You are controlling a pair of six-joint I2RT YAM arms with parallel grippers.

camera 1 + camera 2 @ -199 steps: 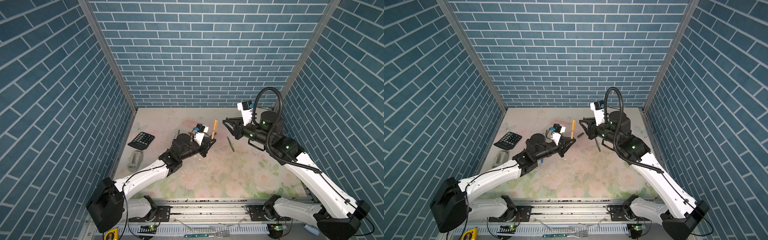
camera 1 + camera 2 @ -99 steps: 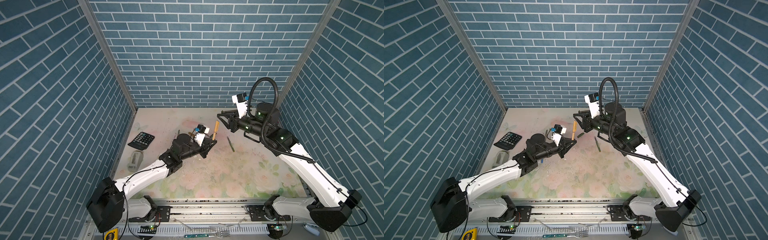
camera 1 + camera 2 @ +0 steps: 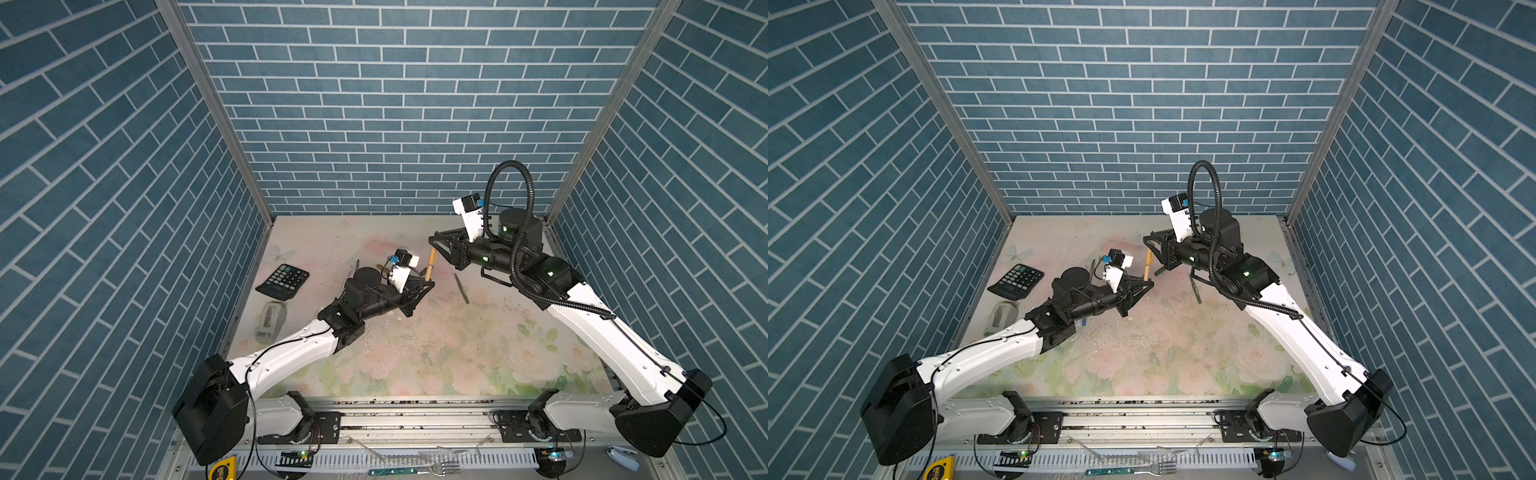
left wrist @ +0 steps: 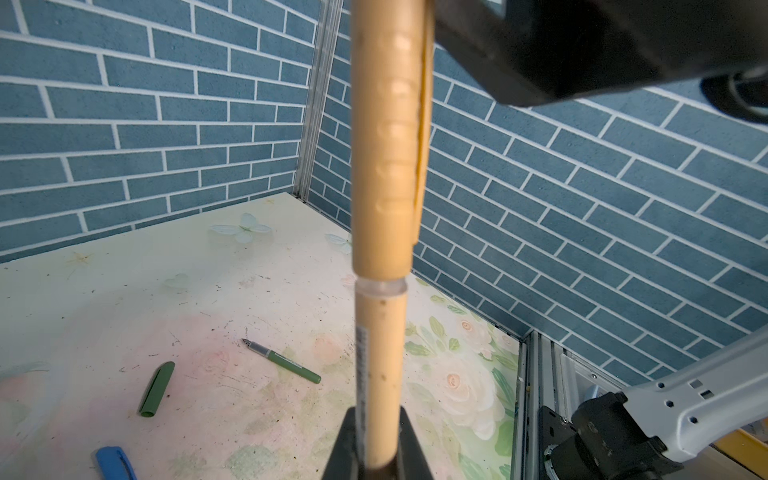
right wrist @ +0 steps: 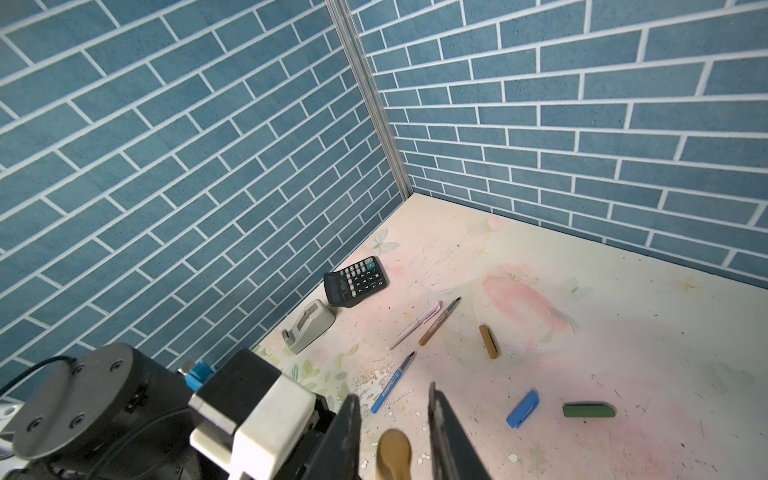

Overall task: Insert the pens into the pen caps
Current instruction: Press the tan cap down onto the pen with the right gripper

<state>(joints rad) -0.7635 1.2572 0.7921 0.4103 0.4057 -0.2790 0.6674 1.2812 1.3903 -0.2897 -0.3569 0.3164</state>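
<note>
Gold pen (image 4: 380,374): held above mid-desk (image 3: 415,353), long axis near upright, tip end up inside gold cap (image 4: 386,145); clear collar showing at the joint, so judged not fully seated. Left gripper (image 3: 428,286): clenched on the barrel's lower end. Right gripper (image 5: 392,395): reaches in from the right, level with the cap's top end, jaws apart either side, touching neither. Likely next: close on cap, press down along the pen's axis
</note>
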